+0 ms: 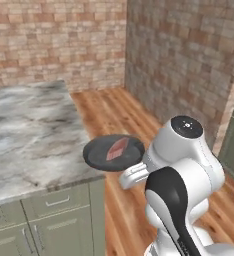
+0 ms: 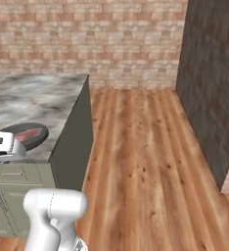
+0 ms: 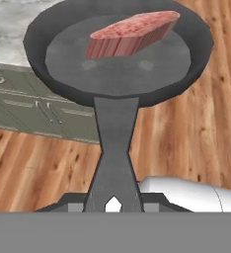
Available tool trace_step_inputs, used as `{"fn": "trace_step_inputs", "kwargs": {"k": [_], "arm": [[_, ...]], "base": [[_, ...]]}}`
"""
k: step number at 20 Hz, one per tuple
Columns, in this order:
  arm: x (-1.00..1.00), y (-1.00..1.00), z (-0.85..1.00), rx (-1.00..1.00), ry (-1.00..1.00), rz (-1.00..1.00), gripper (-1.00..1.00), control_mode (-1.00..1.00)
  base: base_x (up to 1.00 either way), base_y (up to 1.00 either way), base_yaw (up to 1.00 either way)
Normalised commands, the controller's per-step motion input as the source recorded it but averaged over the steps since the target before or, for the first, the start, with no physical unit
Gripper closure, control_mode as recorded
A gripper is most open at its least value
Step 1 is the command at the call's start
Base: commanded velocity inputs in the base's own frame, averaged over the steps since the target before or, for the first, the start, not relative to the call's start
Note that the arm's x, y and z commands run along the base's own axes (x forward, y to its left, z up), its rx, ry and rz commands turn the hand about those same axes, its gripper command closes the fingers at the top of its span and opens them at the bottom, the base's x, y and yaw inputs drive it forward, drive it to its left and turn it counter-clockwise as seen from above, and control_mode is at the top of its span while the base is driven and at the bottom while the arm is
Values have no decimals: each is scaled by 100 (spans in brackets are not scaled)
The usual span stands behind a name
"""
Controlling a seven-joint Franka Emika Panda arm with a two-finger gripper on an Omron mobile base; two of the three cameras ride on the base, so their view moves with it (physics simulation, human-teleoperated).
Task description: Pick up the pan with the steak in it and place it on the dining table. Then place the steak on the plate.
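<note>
- The gripper [image 3: 113, 203] sits at the near end of the pan's handle [image 3: 113, 148], jaws drawn in tight on it, so the pan is held by that handle alone.
- The pan [image 1: 113, 153] is carried level in the air, part of it over the near right corner of the marbled stone top [image 1: 29, 135] and part over the wooden floor [image 1: 124, 115] beyond that corner.
- In the hand view the handle runs straight away from the jaws to the round dark bowl, with green cabinet fronts [image 3: 33, 106] and floor planks below it.
- The steak [image 3: 130, 33] lies inside the pan, toward the far side of its flat bottom, reddish-pink with paler streaks along its cut edge.
- In the right base view the pan [image 2: 26, 135] shows just past the white hand, above the near right edge of the stone top, the steak [image 2: 28, 133] a red patch in it.
- The pan's underside does not touch the stone top.
- Farther off, the stone top stretches away to the left, and brick walls [image 1: 59, 40] close the room behind it.
</note>
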Motion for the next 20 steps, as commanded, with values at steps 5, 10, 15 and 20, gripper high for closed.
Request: {"fn": "trace_step_inputs", "kwargs": {"k": [5, 10, 15, 20], "arm": [[0, 0, 0, 0, 0, 0, 100, 100], [0, 0, 0, 0, 0, 0, 100, 100], [0, 0, 0, 0, 0, 0, 100, 100], [0, 0, 0, 0, 0, 0, 100, 100]], "base": [[-14, -5, 33], [-12, -3, 29], [-3, 0, 5], [-1, -65, 0]]}}
